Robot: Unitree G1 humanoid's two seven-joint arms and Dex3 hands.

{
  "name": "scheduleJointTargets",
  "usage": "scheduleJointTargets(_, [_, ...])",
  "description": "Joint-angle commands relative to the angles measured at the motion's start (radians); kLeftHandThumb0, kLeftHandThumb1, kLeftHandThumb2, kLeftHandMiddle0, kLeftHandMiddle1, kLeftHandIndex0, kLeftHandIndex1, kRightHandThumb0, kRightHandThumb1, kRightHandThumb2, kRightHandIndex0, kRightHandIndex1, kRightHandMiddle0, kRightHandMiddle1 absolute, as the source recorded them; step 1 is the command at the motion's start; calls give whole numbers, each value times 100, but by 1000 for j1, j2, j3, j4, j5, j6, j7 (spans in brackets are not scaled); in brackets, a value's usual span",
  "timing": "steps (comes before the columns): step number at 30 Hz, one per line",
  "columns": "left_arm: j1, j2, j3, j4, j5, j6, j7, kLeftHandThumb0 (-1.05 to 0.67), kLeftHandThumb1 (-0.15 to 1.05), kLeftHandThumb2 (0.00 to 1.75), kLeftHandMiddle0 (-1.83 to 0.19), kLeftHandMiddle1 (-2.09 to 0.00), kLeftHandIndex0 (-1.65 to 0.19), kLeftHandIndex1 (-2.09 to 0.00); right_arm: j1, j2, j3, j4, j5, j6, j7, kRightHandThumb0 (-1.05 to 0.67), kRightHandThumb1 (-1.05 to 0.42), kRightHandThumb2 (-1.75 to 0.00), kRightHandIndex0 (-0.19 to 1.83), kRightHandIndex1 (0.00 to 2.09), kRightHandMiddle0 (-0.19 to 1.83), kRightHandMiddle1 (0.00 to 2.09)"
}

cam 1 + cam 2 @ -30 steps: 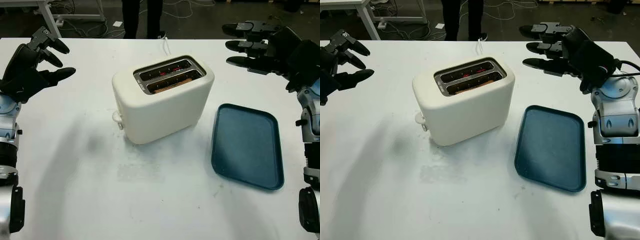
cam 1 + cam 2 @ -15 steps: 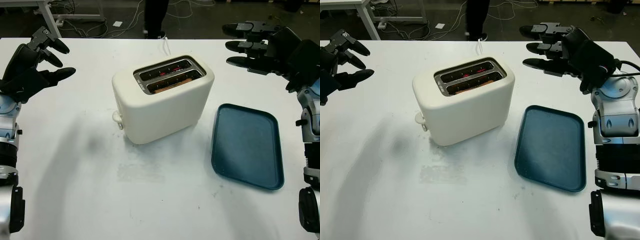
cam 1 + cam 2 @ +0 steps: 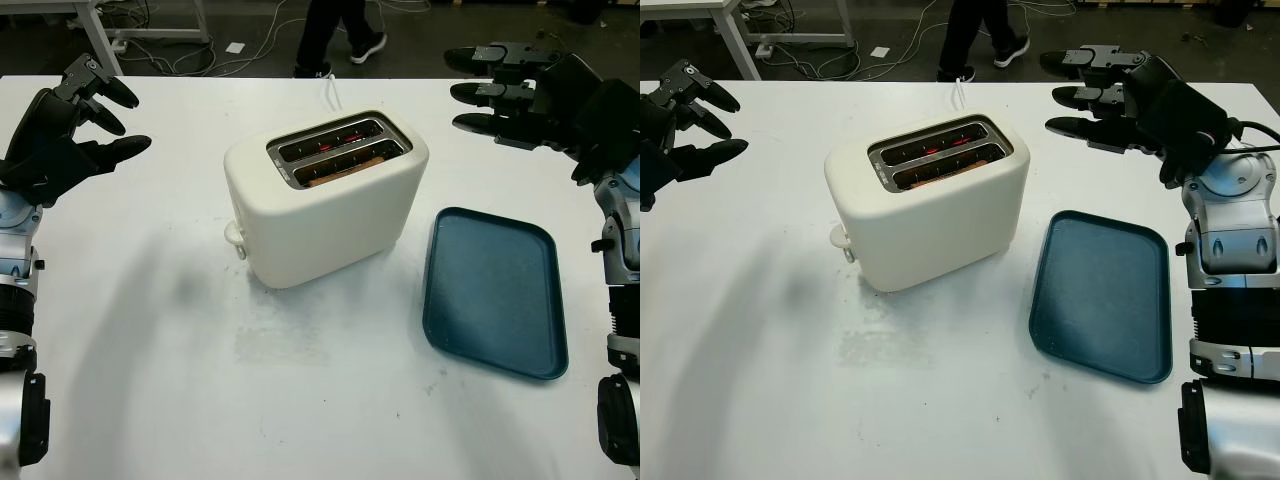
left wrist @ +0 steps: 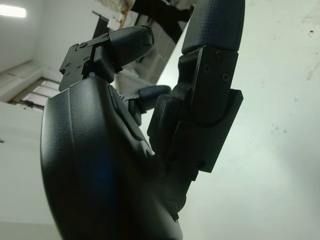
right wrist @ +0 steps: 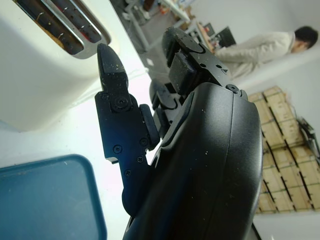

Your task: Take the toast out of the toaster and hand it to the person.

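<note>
Toast [image 3: 345, 170] sits low in the near slot of the cream toaster [image 3: 325, 200], dead center on the tabletop [image 3: 150, 340]. Right hand [image 3: 520, 90] at 2 o'clock and left hand [image 3: 65, 130] at 10 are both empty, only the right's fingers uncurled. I'd drop in vertically, pinch the top edge

You find no readable text, label, brand, number or sign anywhere here; the cream toaster [image 3: 325, 198] shows you a plain shell with no lettering or marks; the blue tray [image 3: 494, 290] to the right of the toaster bears no print; the white table [image 3: 280, 400] carries no sticker or writing; the black shells of the left hand [image 3: 62, 130] and right hand [image 3: 520, 90] show you only screws, no legible marking.
</note>
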Motion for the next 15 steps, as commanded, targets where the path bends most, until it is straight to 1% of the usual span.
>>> scheduleJointTargets(1, [-7,-6,4,-6,-11,-2,2,-105,92,28,-16,-170,-5,-167,3,-3,4,-4,3,-8,1,-35,-92,-3,54,3,51,0])
scheduleJointTargets(10, [-11,-6,2,8,-9,-10,1,-105,92,26,-17,-170,-6,-167,5,-3,3,-5,5,-2,2,-33,-92,-3,54,3,52,1])
scheduleJointTargets(15, [-5,-5,0,6,-1,-23,11,-105,92,27,-16,-169,-6,-166,9,-1,-1,-14,8,10,-2,-37,-92,-2,55,3,52,1])
